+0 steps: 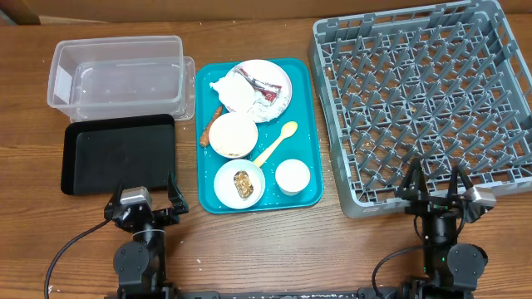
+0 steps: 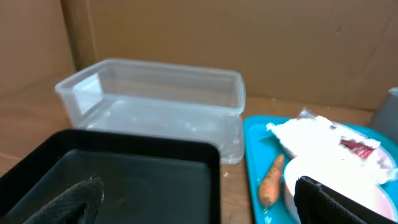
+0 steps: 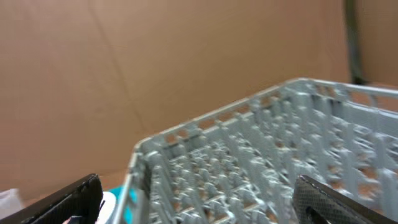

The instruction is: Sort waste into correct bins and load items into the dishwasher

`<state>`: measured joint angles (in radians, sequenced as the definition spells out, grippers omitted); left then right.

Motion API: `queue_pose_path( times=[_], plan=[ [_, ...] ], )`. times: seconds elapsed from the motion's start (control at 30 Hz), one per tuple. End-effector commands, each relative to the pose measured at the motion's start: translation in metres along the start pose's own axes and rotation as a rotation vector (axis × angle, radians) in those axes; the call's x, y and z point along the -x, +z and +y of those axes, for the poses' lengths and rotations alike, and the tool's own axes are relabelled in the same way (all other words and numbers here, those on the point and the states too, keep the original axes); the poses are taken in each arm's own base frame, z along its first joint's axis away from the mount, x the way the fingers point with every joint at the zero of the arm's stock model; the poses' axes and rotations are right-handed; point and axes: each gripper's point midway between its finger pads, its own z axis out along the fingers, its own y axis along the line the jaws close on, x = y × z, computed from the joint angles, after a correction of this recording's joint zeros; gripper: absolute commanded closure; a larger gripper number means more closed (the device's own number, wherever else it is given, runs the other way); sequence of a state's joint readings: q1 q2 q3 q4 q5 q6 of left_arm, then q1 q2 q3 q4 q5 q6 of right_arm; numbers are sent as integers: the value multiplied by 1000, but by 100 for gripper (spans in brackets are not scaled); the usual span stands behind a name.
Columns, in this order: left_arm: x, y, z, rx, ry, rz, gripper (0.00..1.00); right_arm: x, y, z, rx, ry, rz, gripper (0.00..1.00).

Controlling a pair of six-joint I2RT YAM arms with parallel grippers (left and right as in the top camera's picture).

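Two bowls point(image 1: 232, 135), one plate point(image 1: 281, 103), one cup point(image 1: 292, 176), one spoon point(image 1: 276, 146).

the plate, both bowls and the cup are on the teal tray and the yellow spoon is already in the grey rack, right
Only the last part is wrong. The overhead view shows the yellow spoon on the teal tray too, between the farther bowl and the cup, not in the grey rack. The plate and nearer bowl are on the tray as you said.
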<state>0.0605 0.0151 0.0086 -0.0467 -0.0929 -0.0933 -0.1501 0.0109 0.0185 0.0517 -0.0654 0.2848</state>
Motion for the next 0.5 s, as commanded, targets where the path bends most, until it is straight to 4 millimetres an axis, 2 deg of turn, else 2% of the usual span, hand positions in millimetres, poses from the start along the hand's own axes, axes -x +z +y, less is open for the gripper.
queue_pose_path(
  times=[0.0,0.1,0.27,0.3,0.43,0.47],
  plan=[
    [13,-3,-26,-146,18,-56,0,27,-4,25,100,-10,-41,0],
    [26,-8,-43,-248,21,-92,0,60,-11,39,122,-23,-74,0],
    [59,-17,-55,-303,10,-96,0,109,-17,68,171,-97,-63,0],
    [73,-18,-57,-308,10,-72,0,124,-14,78,187,-95,-30,0],
    [96,-11,-66,-338,48,7,0,145,-1,96,220,-77,86,0],
    [106,-2,-73,-366,54,63,0,150,7,103,232,-63,153,0]
  ],
)
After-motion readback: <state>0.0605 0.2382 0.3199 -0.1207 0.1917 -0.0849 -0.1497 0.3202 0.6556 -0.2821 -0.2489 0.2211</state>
